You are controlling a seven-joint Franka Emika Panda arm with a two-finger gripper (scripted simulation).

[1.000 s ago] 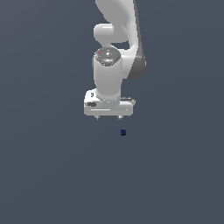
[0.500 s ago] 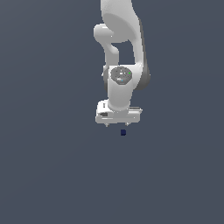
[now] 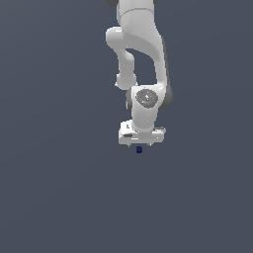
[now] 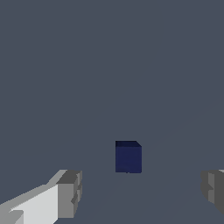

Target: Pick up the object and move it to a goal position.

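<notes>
Under my hand (image 3: 141, 147) sits the cube (image 3: 139, 149), a tiny dark blue block with flat sides and sharp corners. It has no marks on it. It rests on the counter (image 3: 54, 197), which is smooth, flat and gray-blue all over, with no lines or bumps.

My arm (image 3: 140, 44) is white, round and shiny, like smooth plastic. It bends down from the top of the exterior view. A round gray cap with small colored dots sits on my wrist (image 3: 146, 98). Below it my hand is a wide, boxy white bar.

From the wrist view, my two fingers (image 4: 69, 194) are spread wide apart. They are blocky, with gray ridged tips, and one has a white side. The cube (image 4: 128, 156) is between them, near the middle of the gap, and neither finger touches it. Its top face looks a bit darker than its front face. From the exterior view, the cube peeks out just under the white bar.
</notes>
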